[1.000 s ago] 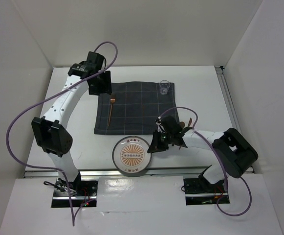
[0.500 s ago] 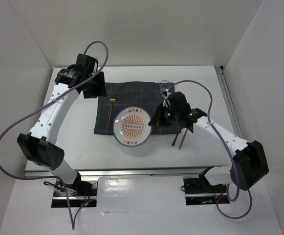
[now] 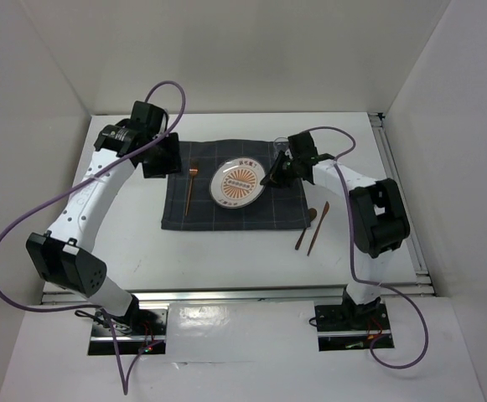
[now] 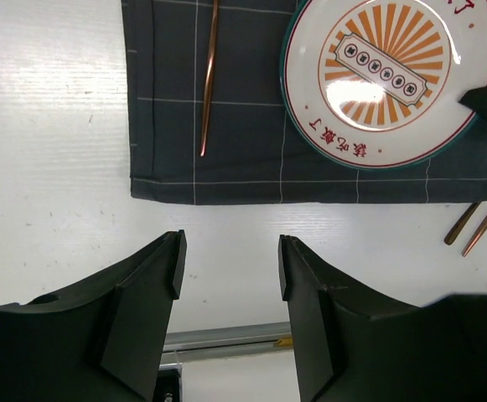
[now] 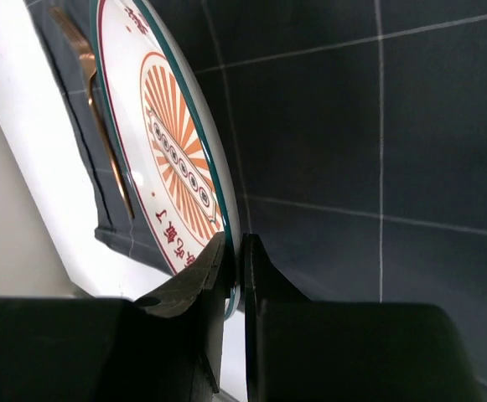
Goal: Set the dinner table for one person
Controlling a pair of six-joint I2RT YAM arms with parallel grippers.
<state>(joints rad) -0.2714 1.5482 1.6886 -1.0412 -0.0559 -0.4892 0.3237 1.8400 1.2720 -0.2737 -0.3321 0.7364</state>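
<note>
Robot lab test cell, plain white walls [image 3: 251, 50] around a white tabletop [image 3: 226, 251], two bolted-down arms [image 3: 88, 193] (purple-cabled)

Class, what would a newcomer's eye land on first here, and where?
The orange sunburst plate, centred over the dark checked cloth, its rim pinched in the right gripper. A copper utensil lies on the cloth's left part; two more utensils lie on the white table at right.

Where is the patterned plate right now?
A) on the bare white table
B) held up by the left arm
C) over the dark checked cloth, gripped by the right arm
C: the plate is over the dark cloth, its rim pinched in the right arm's jaws.
</note>
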